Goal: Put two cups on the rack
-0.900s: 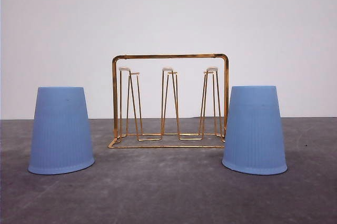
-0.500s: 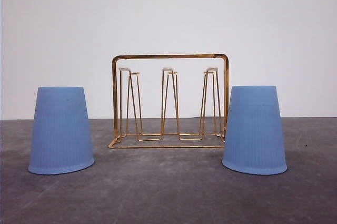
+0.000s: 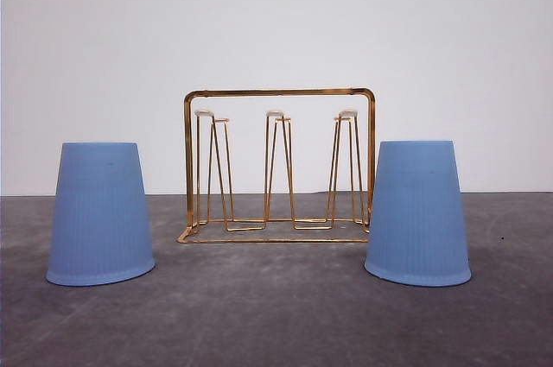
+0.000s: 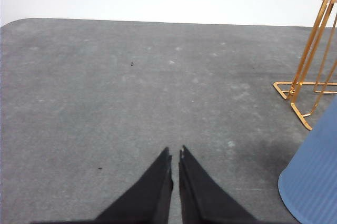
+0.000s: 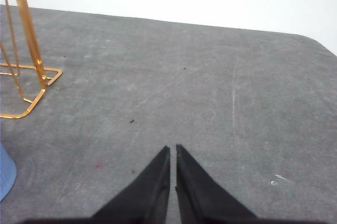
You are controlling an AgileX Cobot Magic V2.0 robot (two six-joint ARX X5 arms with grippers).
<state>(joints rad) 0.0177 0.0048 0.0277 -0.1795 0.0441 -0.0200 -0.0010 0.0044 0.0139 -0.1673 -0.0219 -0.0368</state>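
No displacement is recorded since the earlier frames. Both light-blue ribbed plastic tumblers, left (image 3: 101, 215) and right (image 3: 418, 213), are seen inverted on the grey desk (image 3: 276, 315), flanking the gold wire rack (image 3: 278, 165) near its far edge. Left gripper (image 4: 175, 156) and right gripper (image 5: 172, 153) are held closed, empty.

My two cups, the left cup (image 3: 100, 214) and the right cup (image 3: 418, 213), look like matt plastic with fine ribs. The rack (image 3: 278, 164) is thin shiny gold wire. The table (image 3: 276, 315) looks grey, matt and slightly rough.
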